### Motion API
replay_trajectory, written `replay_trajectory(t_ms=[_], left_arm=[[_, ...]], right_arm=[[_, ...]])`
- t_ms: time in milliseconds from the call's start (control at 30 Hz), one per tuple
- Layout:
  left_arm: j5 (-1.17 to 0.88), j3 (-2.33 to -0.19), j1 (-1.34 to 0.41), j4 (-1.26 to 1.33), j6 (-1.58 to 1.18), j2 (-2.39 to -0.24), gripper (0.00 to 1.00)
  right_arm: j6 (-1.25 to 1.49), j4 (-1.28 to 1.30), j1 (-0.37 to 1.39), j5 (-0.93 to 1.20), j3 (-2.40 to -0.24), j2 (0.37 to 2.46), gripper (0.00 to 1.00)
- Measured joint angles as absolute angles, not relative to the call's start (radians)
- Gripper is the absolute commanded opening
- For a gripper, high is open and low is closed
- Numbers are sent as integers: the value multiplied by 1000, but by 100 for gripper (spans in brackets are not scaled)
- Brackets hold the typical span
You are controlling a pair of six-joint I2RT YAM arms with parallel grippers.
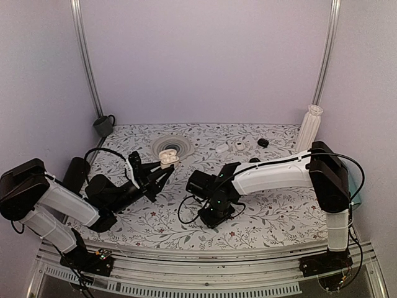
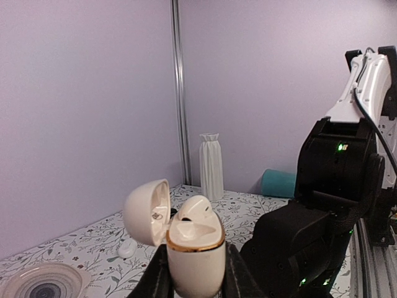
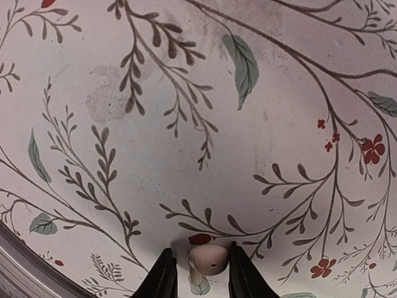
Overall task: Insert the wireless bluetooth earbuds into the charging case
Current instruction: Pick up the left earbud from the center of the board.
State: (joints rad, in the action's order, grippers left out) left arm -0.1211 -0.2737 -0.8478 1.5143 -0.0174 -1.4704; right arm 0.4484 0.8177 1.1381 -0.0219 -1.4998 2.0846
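My left gripper (image 2: 195,282) is shut on the white charging case (image 2: 195,261) and holds it upright above the table. The lid (image 2: 146,211) is swung open to the left. One white earbud (image 2: 197,211) sits in the far well; the near well is bare. In the top view the case (image 1: 167,158) hangs near the plate. My right gripper (image 3: 200,273) points down at the floral cloth. A second earbud (image 3: 209,257) lies there between its fingers. The right finger (image 3: 243,276) is at the bud, and a narrow gap shows beside the left finger (image 3: 162,276).
A ringed plate (image 1: 172,146) lies behind the case. Small white pieces (image 1: 221,148) and a black piece (image 1: 263,142) lie at the back. A white vase (image 1: 309,127) stands at the back right, a grey cup (image 1: 103,125) at the back left, and a teal roll (image 2: 278,183) at the right edge.
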Motion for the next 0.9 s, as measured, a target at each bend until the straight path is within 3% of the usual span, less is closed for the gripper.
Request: replay_trajectory(t_ms=[433,900], left_arm=[[-121,-274,-848,1514,-17,-1470,0],[-118,-274,-848,1514,-15,-1470,0]], right_arm=[[428,819,1138,-24,-1503,2089,20],[430,762,1132,-7,-1485,2082,20]])
